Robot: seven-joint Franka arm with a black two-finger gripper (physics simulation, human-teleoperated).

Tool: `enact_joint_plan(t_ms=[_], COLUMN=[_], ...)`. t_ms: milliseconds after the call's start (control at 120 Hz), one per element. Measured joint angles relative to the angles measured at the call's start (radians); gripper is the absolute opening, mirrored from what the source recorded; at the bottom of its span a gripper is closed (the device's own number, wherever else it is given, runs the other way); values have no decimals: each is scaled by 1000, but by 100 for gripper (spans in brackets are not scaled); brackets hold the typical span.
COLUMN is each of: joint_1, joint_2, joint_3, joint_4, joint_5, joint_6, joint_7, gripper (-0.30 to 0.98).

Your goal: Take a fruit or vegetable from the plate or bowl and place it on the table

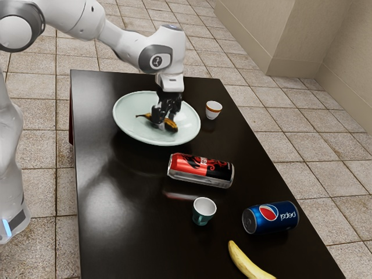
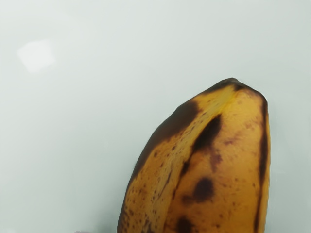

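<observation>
Spotted banana (image 1: 170, 125) directly beneath and around the claw (image 1: 159, 122), lying within the pale plate (image 1: 129, 110); the claw is low over the fruit's middle stretch. Whether the claw is spread, pressed together or pinching the fruit cannot be told from these views. The thin stem end points from the claw toward the exterior view's left; the blunt, dark-tipped end extends past the claw on the opposite side. Judging by the brown blotches, the fruit is probably ripe: light, with a pliable peel over soft flesh that would bruise under a hard squeeze. The peel is likely smooth enough to slip, and the curved body could roll or swivel on the glossy plate. The preferred hold is across the thick middle, below the claw, near the likely balance point, with moderate pressure; the tapering ends would favour tipping during a lift toward the dark table (image 1: 125, 232).
</observation>
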Motion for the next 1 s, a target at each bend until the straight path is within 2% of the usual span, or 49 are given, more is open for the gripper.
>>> enact_joint_plan(t_ms=[83,200,375,583,775,1000], joint_1=[-3,-12,-30,-49,-54,-76], joint_2=[1,-2,-7,0,59,179], joint_3=[0,-1,-17,-117,-201,-213], joint_4=[1,5,22,139,237,371], joint_5=[-5,3,44,126,146,152], joint_6=[7,19,33,41,43,43], joint_7=[7,12,9,-11,-29,-42], gripper=[21,14,12,12,13,13])
